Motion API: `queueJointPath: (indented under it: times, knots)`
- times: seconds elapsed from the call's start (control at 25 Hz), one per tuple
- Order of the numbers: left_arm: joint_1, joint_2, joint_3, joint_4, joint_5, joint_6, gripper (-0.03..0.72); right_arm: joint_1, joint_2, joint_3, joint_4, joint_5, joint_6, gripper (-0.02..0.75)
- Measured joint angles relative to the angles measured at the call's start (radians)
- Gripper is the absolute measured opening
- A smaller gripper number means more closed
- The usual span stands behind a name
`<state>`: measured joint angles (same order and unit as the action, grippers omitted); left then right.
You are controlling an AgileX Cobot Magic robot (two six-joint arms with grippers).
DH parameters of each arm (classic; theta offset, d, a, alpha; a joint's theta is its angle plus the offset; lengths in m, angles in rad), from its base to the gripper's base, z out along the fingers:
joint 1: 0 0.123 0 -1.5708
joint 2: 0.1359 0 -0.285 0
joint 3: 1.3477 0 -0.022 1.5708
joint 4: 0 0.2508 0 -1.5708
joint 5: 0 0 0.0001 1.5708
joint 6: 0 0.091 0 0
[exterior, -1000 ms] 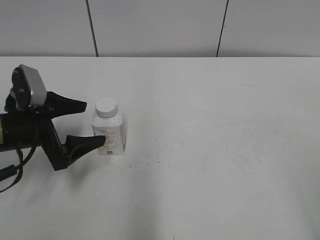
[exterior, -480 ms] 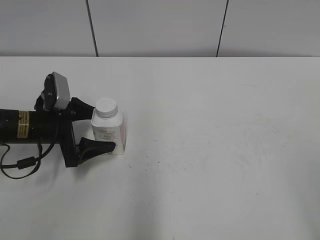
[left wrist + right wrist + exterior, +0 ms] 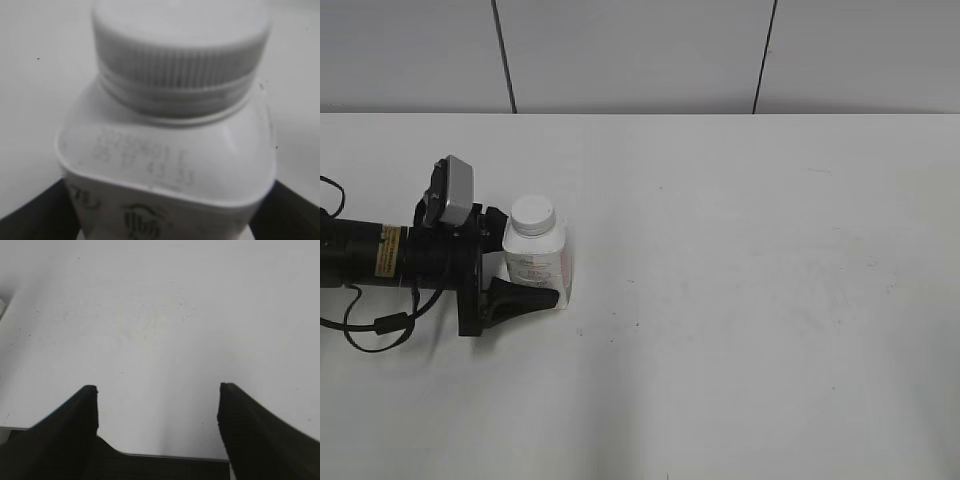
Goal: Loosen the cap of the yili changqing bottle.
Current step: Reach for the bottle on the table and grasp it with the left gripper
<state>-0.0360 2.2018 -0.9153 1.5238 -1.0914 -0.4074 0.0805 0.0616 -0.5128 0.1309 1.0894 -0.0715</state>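
Note:
The yili changqing bottle (image 3: 540, 262) stands upright on the white table at the left, with its white ribbed cap (image 3: 533, 214) screwed on. My left gripper (image 3: 530, 275) reaches in from the left, with its black fingers open on both sides of the bottle's body below the shoulders. In the left wrist view the bottle (image 3: 170, 165) and cap (image 3: 180, 55) fill the frame, and the fingers show at the bottom corners, close to its sides. My right gripper (image 3: 157, 390) is open and empty over bare table and does not show in the exterior view.
The white table (image 3: 750, 300) stretches to the right of the bottle. A grey panelled wall (image 3: 640, 50) stands behind its far edge. The left arm's cable (image 3: 380, 325) lies on the table at the left.
My left gripper has moved right, up to the bottle. Its wide-open fingers are only starting to close on the bottle's sides. The bottle has stayed in place.

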Motion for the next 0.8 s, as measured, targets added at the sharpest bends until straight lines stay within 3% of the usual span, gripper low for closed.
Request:
queueJointPath:
  times: [0.6, 0.8]
  knots:
    - [0.043, 0.097, -0.064, 0.053, -0.109, -0.005, 0.562, 0.0, 0.0, 0.0, 0.0, 0.0, 0.0, 0.586]
    - [0.043, 0.103, -0.067, 0.053, -0.112, -0.005, 0.521, 0.0, 0.0, 0.0, 0.0, 0.0, 0.0, 0.586]
